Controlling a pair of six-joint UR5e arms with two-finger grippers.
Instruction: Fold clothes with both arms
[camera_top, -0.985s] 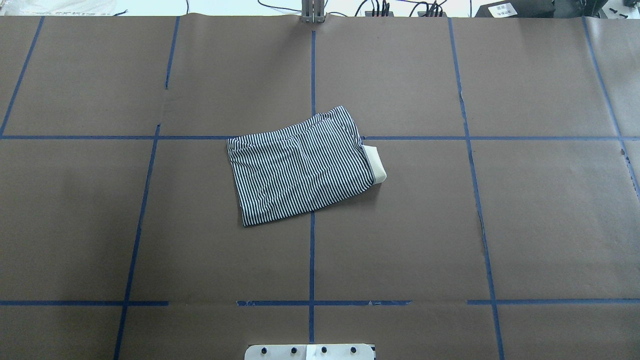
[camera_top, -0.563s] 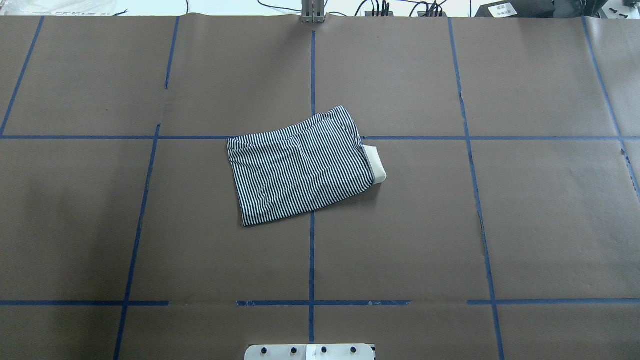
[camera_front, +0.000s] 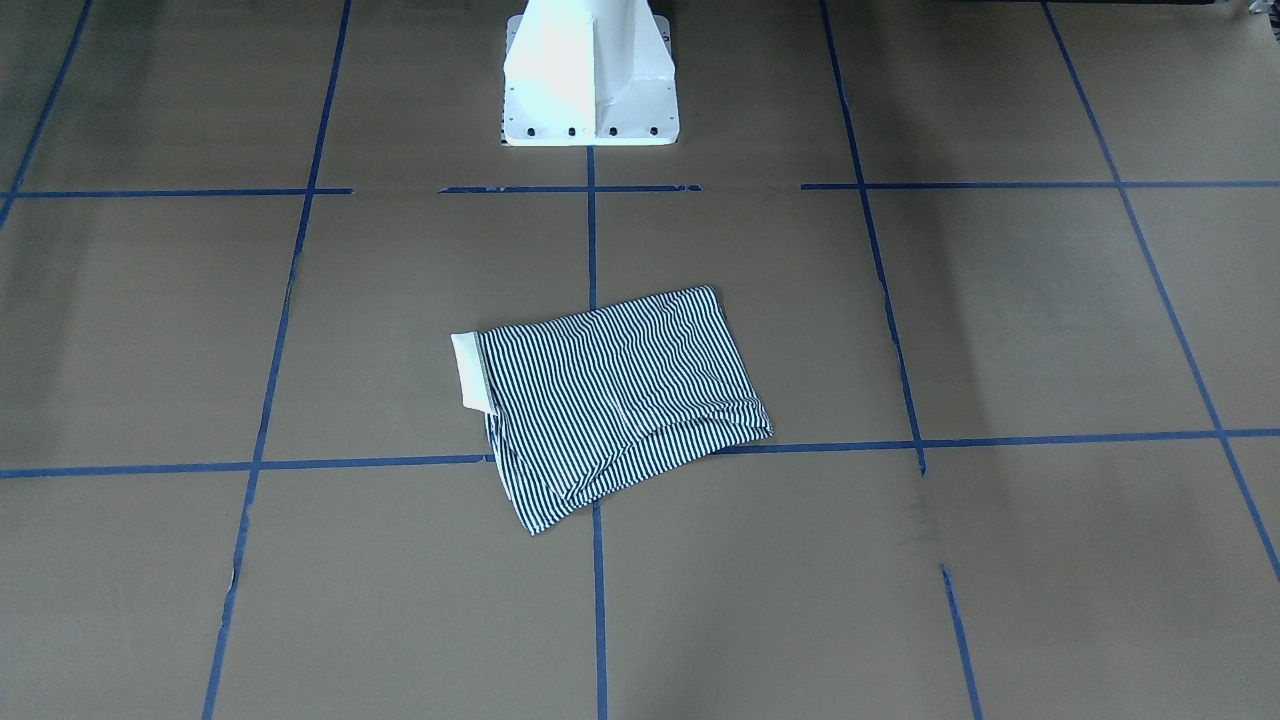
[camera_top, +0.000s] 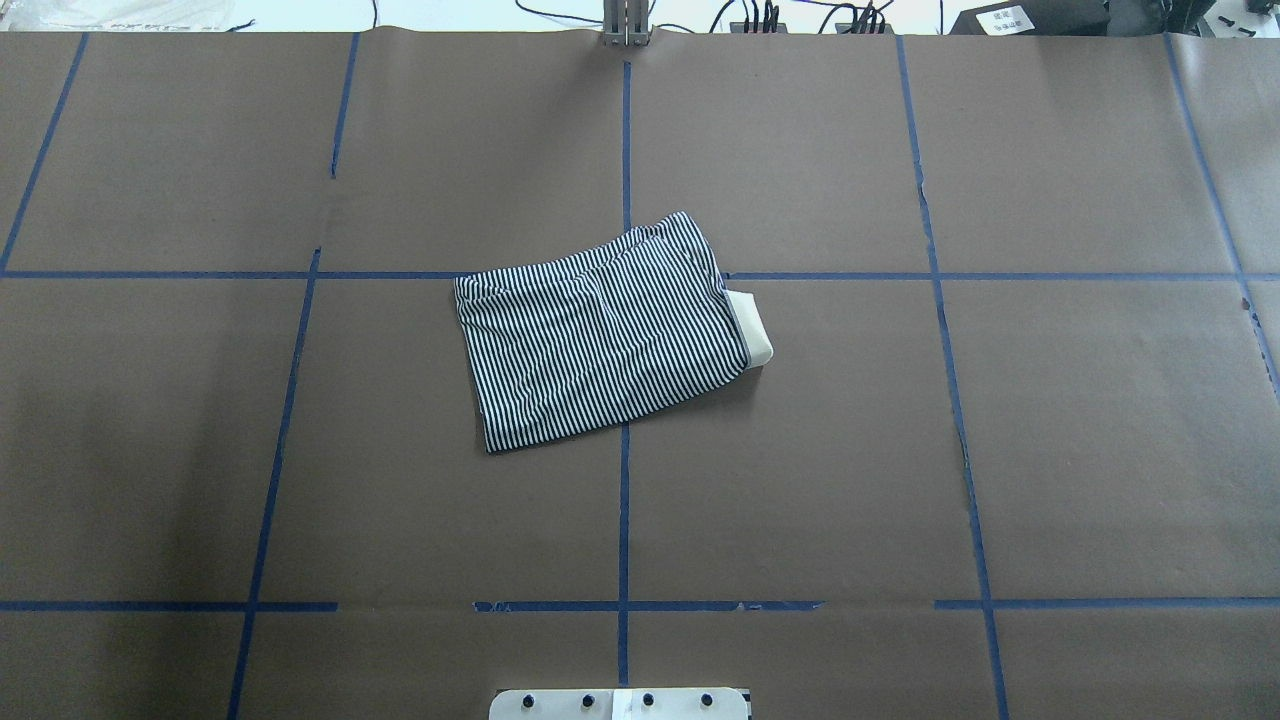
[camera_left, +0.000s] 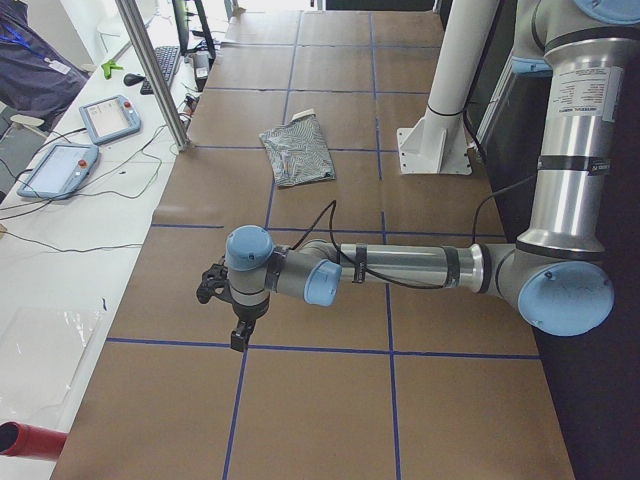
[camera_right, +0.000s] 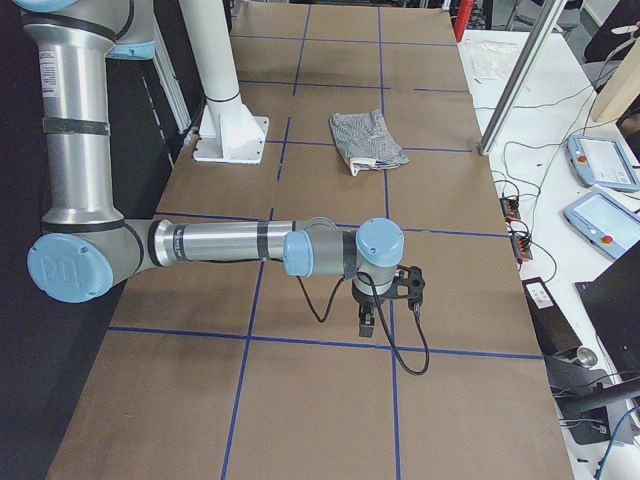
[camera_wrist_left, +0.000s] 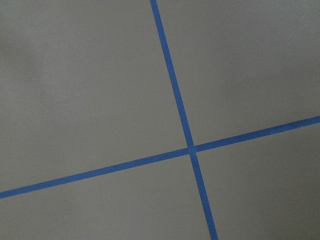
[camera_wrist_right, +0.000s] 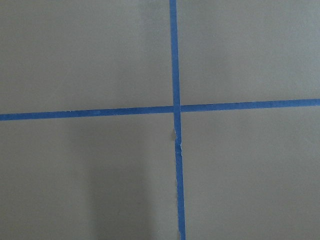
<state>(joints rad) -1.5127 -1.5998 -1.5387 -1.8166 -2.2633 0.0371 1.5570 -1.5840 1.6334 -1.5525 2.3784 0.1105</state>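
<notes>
Lying folded at the middle of the table (camera_top: 900, 450), that polo shirt (camera_top: 600, 335), which way does it point?
— Long axis runs across the table, slightly skewed; the cream collar (camera_top: 752, 328) pokes out toward the robot's right. The rest is tucked under.
— The grippers?
— Left gripper (camera_left: 240, 338) and right gripper (camera_right: 366, 324) hang well apart from it, holding nothing, too small to tell their jaws.
</notes>
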